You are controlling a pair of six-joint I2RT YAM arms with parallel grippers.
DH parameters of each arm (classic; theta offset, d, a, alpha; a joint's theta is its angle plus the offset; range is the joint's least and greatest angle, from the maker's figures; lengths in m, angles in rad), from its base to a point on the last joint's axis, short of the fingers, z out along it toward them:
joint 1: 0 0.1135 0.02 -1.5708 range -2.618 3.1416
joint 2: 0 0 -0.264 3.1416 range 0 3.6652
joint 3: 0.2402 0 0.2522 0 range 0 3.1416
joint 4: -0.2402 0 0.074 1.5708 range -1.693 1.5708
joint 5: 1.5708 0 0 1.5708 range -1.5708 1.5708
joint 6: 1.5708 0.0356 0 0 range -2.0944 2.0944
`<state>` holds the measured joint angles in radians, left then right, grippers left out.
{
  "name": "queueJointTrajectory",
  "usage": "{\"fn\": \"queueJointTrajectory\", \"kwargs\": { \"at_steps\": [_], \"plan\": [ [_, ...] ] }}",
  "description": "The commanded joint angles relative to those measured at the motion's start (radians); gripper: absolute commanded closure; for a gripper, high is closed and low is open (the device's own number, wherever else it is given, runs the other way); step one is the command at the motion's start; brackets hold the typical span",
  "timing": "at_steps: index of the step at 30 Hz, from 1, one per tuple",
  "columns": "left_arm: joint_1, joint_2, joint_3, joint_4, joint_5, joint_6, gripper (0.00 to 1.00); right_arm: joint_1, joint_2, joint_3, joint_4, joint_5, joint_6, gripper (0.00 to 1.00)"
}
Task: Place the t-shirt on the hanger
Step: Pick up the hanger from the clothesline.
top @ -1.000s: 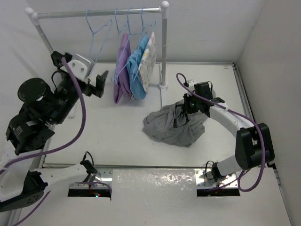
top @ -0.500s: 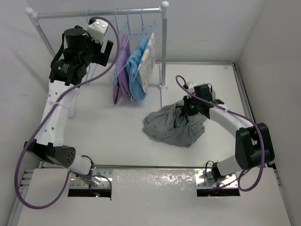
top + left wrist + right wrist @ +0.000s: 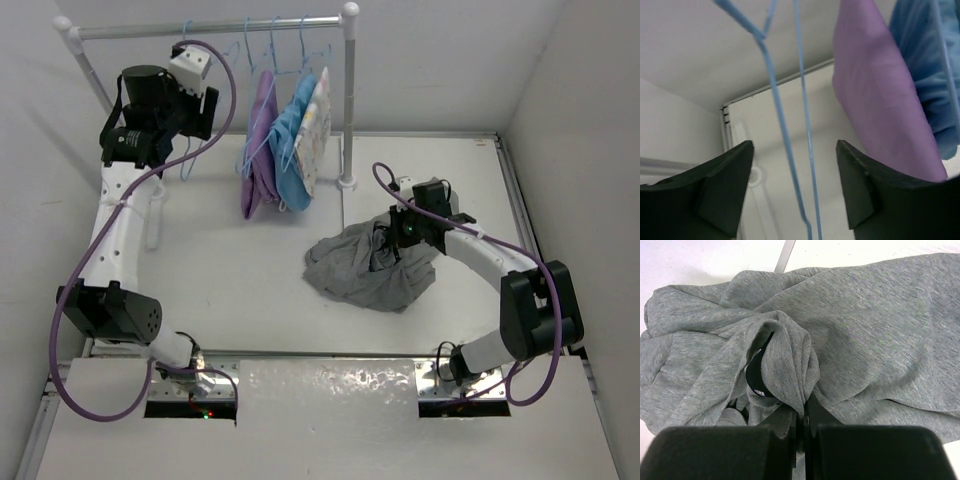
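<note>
The grey t-shirt [image 3: 365,268] lies crumpled on the table right of centre. My right gripper [image 3: 398,236] is down on it, shut on a raised fold of the fabric [image 3: 790,355]; the gripper's own point in the right wrist view [image 3: 805,429] is at that pinch. The light-blue wire hanger [image 3: 184,30] hangs at the left end of the rack rail. My left gripper [image 3: 200,108] is raised beside it and open. In the left wrist view two hanger wires [image 3: 779,115] run down between the spread fingers of the left gripper [image 3: 794,146], untouched.
The white pipe rack [image 3: 349,100] stands at the back. A purple garment [image 3: 262,150], a light-blue one [image 3: 296,140] and a floral one [image 3: 319,115] hang on other hangers right of my left gripper. The purple cloth [image 3: 880,90] is close to its right finger.
My left arm swung down from the left side to the rack and brought its open gripper around the hanger wires. My right gripper stayed shut on the t-shirt.
</note>
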<state>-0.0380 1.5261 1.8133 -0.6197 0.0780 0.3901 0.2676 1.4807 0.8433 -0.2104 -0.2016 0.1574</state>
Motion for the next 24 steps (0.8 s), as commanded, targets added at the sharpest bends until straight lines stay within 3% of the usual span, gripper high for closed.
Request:
{"fn": "queueJointTrajectory", "kwargs": {
  "at_steps": [1, 8, 11, 13, 24],
  "plan": [
    [0.0, -0.014, -0.058, 0.066, 0.123, 0.003, 0.39, -0.004, 0.001, -0.006, 0.031, -0.006, -0.012, 1.0],
    [0.001, -0.05, -0.152, 0.124, 0.059, 0.006, 0.68, -0.005, 0.0, -0.013, 0.025, 0.004, -0.013, 1.0],
    [0.001, -0.067, -0.151, 0.12, 0.051, 0.0, 0.84, -0.005, 0.01, -0.009, 0.016, 0.007, -0.016, 1.0],
    [0.001, -0.083, -0.154, 0.123, 0.048, -0.008, 1.0, -0.005, 0.016, -0.01, 0.016, 0.007, -0.015, 1.0],
    [0.001, -0.167, -0.083, 0.118, -0.001, -0.051, 1.0, -0.007, 0.029, 0.002, -0.007, 0.013, -0.021, 1.0]
  ]
}}
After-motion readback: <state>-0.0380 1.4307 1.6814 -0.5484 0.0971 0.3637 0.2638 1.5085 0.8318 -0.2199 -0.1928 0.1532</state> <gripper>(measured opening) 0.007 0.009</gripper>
